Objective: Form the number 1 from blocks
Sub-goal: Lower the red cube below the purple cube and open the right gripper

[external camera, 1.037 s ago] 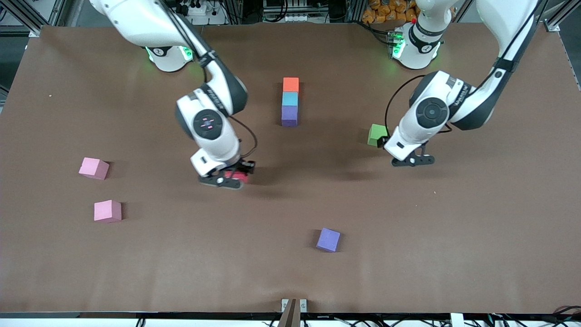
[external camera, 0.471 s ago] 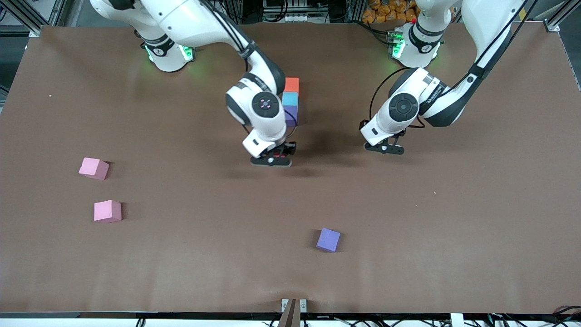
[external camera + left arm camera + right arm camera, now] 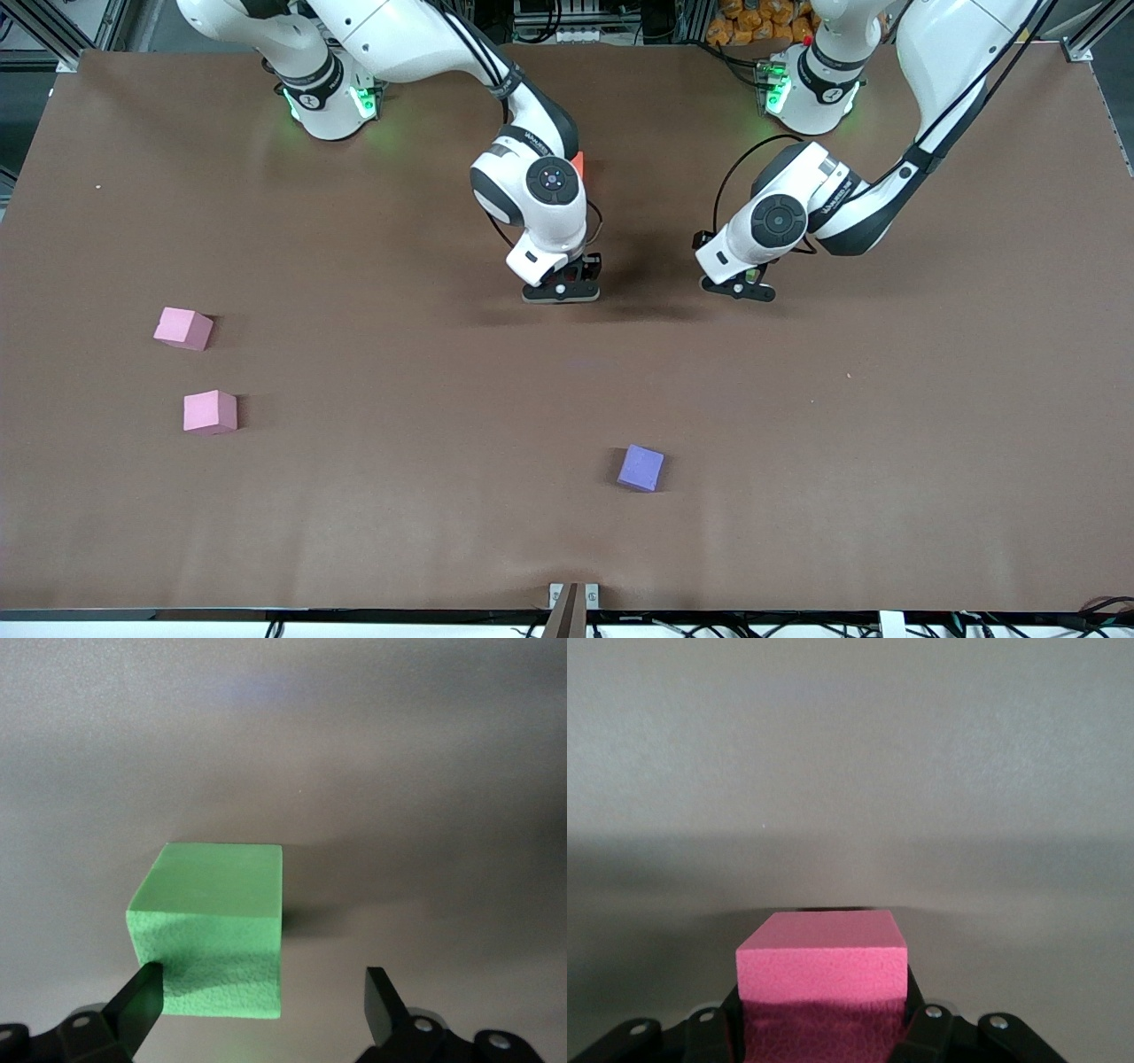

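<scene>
The right end effector [image 3: 561,291], in the upper centre of the front view, is closed tightly on the red block [image 3: 822,970] and holds it just over the bench [image 3: 886,443]. The right wrist view shows the block sitting square between the fingers with bare bench ahead of it. Only a sliver of the orange block [image 3: 578,164] shows past that arm's wrist, so whatever stands in line with it is hidden. The step appears to be setting the red block down as the next piece of the stroke. It would go best if lowered straight, with its faces parallel to the line, until it rests flat. The fingers should then part without dragging the soft foam sideways. The left end effector [image 3: 737,290] is beside it, toward the left arm's end of the bench, fully open and low over the green block [image 3: 213,921]. That block lies off-centre, against one fingertip, so the end effector should centre over it before closing. A purple block [image 3: 640,467] lies loose in the lower middle of the front view. Two pink blocks [image 3: 183,328] sit toward the right arm's end. The blocks carry no writing, and the small lettering on the arms [image 3: 833,197] is too fine to read.
</scene>
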You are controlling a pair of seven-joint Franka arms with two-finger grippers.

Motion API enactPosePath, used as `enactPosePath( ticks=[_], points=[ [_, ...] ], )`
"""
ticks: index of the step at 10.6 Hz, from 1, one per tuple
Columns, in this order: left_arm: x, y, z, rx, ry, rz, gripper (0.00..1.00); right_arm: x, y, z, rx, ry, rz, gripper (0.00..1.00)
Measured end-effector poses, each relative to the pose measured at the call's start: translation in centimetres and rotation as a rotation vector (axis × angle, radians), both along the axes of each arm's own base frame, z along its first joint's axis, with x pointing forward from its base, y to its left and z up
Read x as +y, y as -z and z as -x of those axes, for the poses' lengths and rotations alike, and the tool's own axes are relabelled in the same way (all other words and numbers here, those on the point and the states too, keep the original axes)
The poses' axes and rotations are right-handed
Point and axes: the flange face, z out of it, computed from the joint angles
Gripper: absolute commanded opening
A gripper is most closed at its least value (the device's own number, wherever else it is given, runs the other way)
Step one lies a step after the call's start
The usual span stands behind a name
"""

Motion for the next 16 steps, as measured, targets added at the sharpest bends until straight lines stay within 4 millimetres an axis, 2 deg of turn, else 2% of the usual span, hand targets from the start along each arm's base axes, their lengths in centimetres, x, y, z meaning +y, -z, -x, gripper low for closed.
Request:
enactPosePath(
  ticks=[3,6,9,12,16],
  points=[
    [0.3,-0.2,-0.6,-0.006,-0.011,0.001,1.0,0.2,0.9,1.3,0.015,-0.017,0.017,0.0],
    [0.8,-1.1,-1.6,-0.004,-0.022,-0.017,1.0,0.5,0.9,1.9,0.015,-0.026,0.018,0.0],
    [1.0,-1.7,-2.2,0.001,-0.025,-0.03,1.0,0.2,1.3,3.5,0.001,-0.04,0.0,0.0],
    [1.0,-1.3,-1.9,-0.003,0.01,-0.048,1.0,0.2,1.7,4.5,-0.004,-0.028,-0.007,0.0],
    [0.9,0.3,-1.2,0.012,0.062,-0.057,1.0,0.9,1.8,5.5,-0.002,-0.022,-0.005,0.0]
  ],
)
